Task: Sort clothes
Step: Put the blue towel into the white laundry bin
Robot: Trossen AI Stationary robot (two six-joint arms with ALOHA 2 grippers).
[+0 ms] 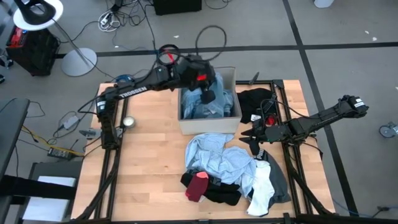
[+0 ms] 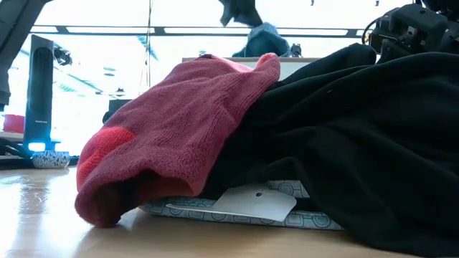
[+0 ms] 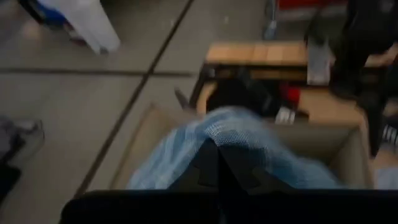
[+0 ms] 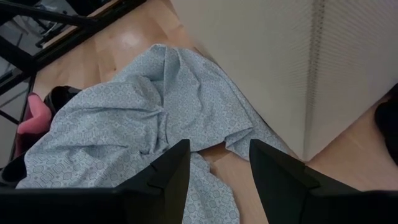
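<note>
Counting from above: one cardboard box point(image 1: 231, 77) at the desk's far edge with blue garments point(image 1: 200, 107) inside, one heap of clothes point(image 1: 233, 169) toward the near edge, one red piece point(image 1: 197, 185) at that heap's left end. Left gripper point(image 1: 206, 95) hangs over the box with a light blue garment point(image 3: 249, 134) right under it; fingers are shut. Right gripper point(image 4: 214, 163), by the right edge, stands open and empty above the patterned light blue garment point(image 4: 118, 137) beside the box.

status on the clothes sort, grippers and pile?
Left gripper over the box, shut on a blue garment. Right gripper open, low beside the box, above the light blue patterned garment. Pile unsorted on table.
</note>
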